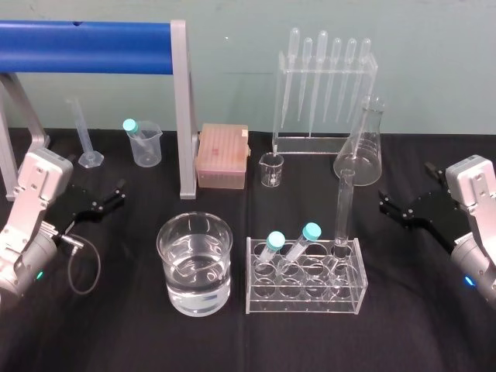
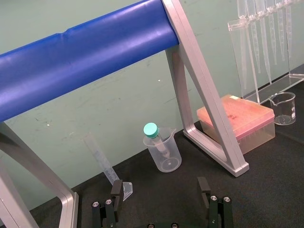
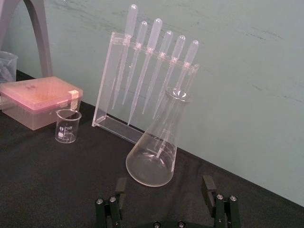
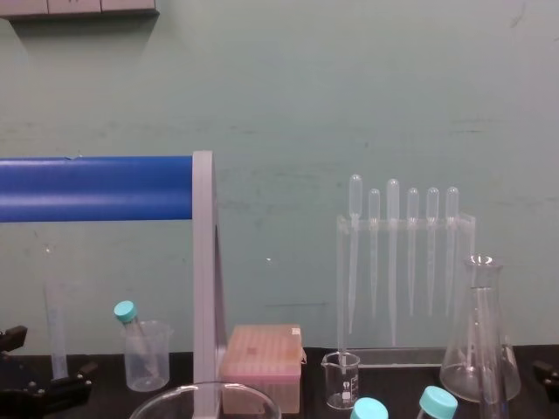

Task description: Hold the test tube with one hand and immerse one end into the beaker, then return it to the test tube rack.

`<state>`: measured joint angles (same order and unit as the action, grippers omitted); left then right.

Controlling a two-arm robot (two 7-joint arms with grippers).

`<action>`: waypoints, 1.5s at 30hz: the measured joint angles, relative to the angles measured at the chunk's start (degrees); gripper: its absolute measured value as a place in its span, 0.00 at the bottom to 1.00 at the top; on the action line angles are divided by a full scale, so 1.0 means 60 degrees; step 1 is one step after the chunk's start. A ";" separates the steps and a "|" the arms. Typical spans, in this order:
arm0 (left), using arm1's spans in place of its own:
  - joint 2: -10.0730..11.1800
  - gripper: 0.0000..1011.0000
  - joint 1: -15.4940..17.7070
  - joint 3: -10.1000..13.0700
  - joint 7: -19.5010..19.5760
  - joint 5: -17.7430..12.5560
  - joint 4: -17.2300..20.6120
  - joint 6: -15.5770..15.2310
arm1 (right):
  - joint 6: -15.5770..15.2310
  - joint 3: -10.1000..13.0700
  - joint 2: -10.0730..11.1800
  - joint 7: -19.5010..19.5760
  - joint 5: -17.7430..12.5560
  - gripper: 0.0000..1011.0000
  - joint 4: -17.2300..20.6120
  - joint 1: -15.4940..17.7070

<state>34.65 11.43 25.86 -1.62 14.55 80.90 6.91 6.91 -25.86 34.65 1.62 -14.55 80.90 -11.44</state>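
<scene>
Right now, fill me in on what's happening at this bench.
Nothing is being handled yet. The test tube stands upright in the right end of the rack, untouched. The wide beaker, holding clear liquid, sits just left of the rack. The left claw is open and empty at the left side of the table, and the right claw is open and empty at the right side. The dip into the beaker has not begun.
</scene>
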 joint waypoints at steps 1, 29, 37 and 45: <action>0.0000 0.99 0.0000 0.0000 0.0000 0.0000 0.0000 0.0000 | 0.0000 0.0000 0.0000 0.0000 0.0000 0.99 0.0000 0.0000; 0.0000 0.99 0.0000 0.0000 0.0000 0.0000 0.0000 0.0000 | -0.0001 0.0000 0.0000 0.0000 0.0000 0.99 0.0000 0.0000; 0.0000 0.99 0.0001 0.0000 0.0000 0.0000 0.0000 0.0000 | 0.0000 0.0000 0.0000 0.0000 0.0000 0.99 0.0000 0.0000; 0.0000 0.99 0.0000 0.0001 0.0000 0.0000 0.0000 0.0000 | 0.0000 0.0000 0.0000 0.0000 0.0000 0.99 0.0000 0.0001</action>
<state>34.65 11.43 25.86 -1.62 14.55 80.90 6.91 6.91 -25.86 34.65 1.62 -14.55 80.90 -11.43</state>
